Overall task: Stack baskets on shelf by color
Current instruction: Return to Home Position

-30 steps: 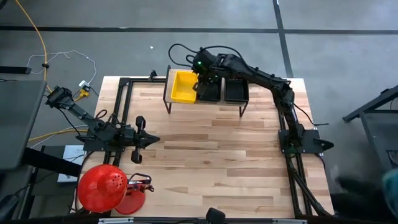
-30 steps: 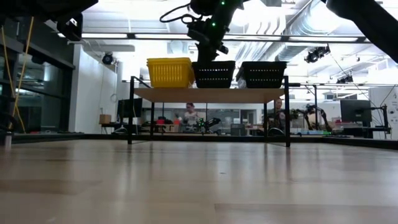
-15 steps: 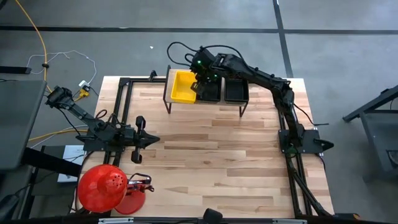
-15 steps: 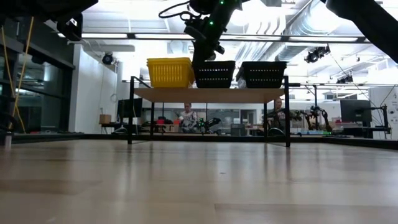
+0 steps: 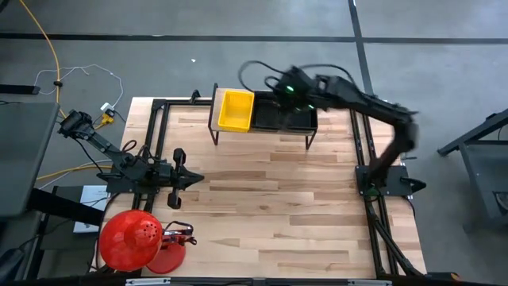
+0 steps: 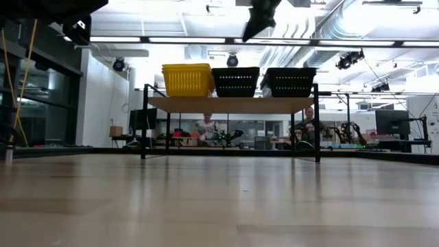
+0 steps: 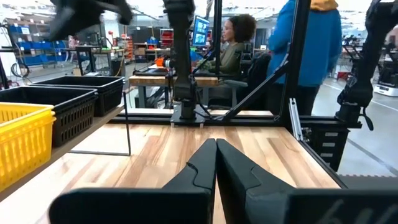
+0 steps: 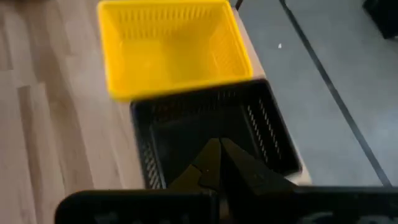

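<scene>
Moved: right gripper (image 8: 219, 152) was down at the seam between the yellow and middle stacks half a second ago. It has since risen and shifted toward 3 o'clock, and only its tip shows at the low view's upper edge.
Shelf (image 6: 233, 104): stands along the table's (image 5: 270, 206) 12 o'clock edge, with no arm touching it.
Yellow baskets (image 5: 236, 110): stacked on the shelf's 9 o'clock end, with their far side just short of that end; how many cannot be told.
Middle black baskets (image 6: 235, 81): stacked at the shelf's centre, just beside the yellow ones.
Right black baskets (image 6: 289, 81): stacked on the shelf's 3 o'clock end, rims just beside the middle stack.
Open room: bare board runs from 9 to 3 o'clock across the table's middle and on toward 6 o'clock. A red dome (image 5: 131, 238) sits at the 7 o'clock corner. The air just over all three stacks is free.
Left gripper (image 7: 216, 155): fingers pressed together, holding nothing, pointing toward 3 o'clock over the board near the 9 o'clock edge.
Right gripper: fingers pressed together, empty, touching nothing, well above the middle black baskets.
Left arm (image 5: 119, 159): folded low along the 9 o'clock side.
Right arm (image 5: 373, 107): base at the 3 o'clock edge, elbow lifted, forearm reaching over the shelf.
</scene>
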Available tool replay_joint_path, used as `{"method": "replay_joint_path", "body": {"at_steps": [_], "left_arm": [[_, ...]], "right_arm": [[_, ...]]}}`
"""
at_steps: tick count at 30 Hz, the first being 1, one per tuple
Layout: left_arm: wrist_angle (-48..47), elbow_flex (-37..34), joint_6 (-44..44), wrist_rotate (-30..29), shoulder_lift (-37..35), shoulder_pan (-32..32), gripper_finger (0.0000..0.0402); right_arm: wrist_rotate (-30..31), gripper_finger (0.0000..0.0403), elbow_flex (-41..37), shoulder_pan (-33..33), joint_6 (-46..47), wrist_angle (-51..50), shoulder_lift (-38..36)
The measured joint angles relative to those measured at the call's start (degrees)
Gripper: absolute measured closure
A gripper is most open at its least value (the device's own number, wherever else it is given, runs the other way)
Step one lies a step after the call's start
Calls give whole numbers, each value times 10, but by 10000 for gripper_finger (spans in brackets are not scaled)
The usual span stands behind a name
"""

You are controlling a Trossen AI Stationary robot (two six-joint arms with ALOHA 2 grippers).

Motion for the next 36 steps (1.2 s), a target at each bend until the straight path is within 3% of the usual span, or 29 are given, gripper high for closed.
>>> {"method": "replay_joint_path", "body": {"at_steps": [10,15,18,22,28,36], "left_arm": [[1,0,16,-30,0,0,402],[2,0,26,-55,0,0,402],[2,0,26,-60,0,0,401],[2,0,25,-60,0,0,401],[2,0,25,-60,0,0,402],[2,0,23,-60,0,0,401]], "right_arm": [[-52,403,-519,29,57,254,-389],[-75,403,-687,55,97,356,-569],[-76,403,-770,77,118,431,-640],[-95,403,-868,110,126,556,-678],[-83,403,-960,170,138,704,-676],[-25,403,-975,240,133,683,-680]]}}
